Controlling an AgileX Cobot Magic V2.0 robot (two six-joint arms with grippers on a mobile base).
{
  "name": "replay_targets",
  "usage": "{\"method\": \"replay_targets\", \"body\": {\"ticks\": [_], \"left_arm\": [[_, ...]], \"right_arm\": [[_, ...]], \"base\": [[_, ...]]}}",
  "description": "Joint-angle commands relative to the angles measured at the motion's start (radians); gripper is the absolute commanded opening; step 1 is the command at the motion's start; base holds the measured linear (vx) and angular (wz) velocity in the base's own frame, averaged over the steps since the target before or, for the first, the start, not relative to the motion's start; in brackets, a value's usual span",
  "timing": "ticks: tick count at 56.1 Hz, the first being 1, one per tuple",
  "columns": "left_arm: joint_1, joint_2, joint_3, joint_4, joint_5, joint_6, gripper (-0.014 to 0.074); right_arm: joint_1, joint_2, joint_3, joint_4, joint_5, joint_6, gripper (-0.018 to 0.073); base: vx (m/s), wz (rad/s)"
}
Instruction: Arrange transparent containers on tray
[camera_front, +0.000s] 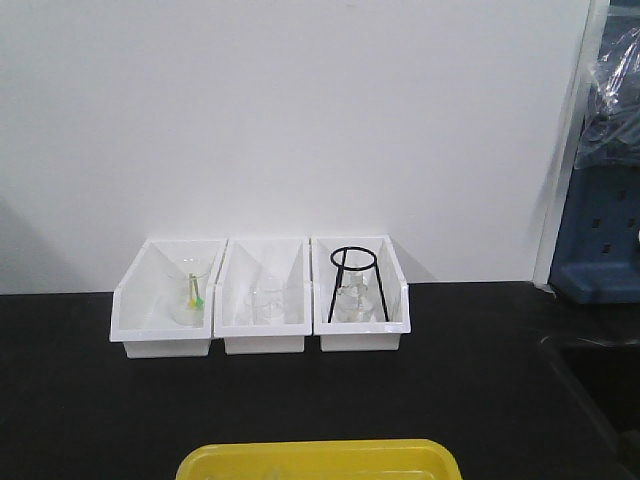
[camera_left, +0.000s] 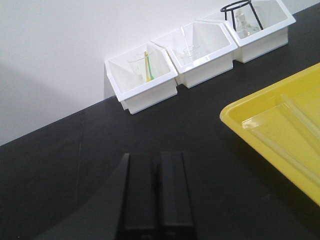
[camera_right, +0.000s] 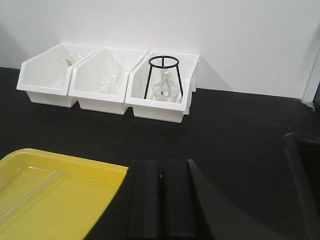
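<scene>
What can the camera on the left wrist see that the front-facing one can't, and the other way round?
Only the left wrist view shows the test tubes lying in the yellow tray, and the left gripper, its jaws closed. Only the front view shows the blue equipment at the right. Both show the three white bins, the black wire stand in the rightmost bin and the yellow tray.

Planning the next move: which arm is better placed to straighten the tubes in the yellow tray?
Left, probably: test tubes show plainly beside the left claw, only faintly from the right claw.

Glossy yellow plastic tray (camera_left: 235, 116), clear glass test tubes (camera_left: 285, 160), matt black table (camera_front: 460, 400).
</scene>
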Motion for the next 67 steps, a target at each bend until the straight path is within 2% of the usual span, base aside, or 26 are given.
{"method": "replay_targets", "body": {"ticks": [1, 5, 14, 20, 25, 37, 41, 67], "left_arm": [[0.001, -0.024, 0.036, -0.002, -0.082, -0.012, -0.0001], [0.001, -0.024, 0.036, -0.002, -0.082, -0.012, -0.0001], [0.001, -0.024, 0.036, -0.002, -0.082, -0.012, -0.0001], [0.001, -0.024, 0.036, -0.002, -0.082, -0.012, -0.0001], [0.001, -0.024, 0.036, -0.002, -0.082, -0.012, -0.0001], [0.001, -0.024, 0.036, -0.002, -0.082, -0.012, -0.0001], [0.001, -0.024, 0.036, -0.002, -0.082, -0.012, -0.0001], [0.001, -0.023, 0.036, -0.002, -0.081, -0.012, -0.0001]], "right_arm": [[-0.008, -0.02, -0.015, 0.009, -0.087, -0.03, -0.0013], [-0.047, -0.064, 0.029, 0.013, -0.125, -0.024, -0.0013], [-0.23, -0.228, 0.189, 0.077, -0.177, 0.009, -0.0013], [-0.284, -0.348, 0.29, 0.075, -0.177, 0.004, -0.0013], [-0.274, -0.457, 0.377, 0.071, -0.174, 0.003, -0.0013], [-0.196, -0.61, 0.52, 0.066, -0.177, 0.003, -0.0013], [-0.19, -0.608, 0.519, 0.065, -0.138, -0.001, -0.0013], [-0.194, -0.608, 0.519, 0.068, -0.136, 0.001, -0.0013]], "base": [[0.0, 0.0], [0.0, 0.0], [0.0, 0.0], [0.0, 0.0], [0.0, 0.0], [0.0, 0.0], [0.0, 0.0], [0.0, 0.0]]}}
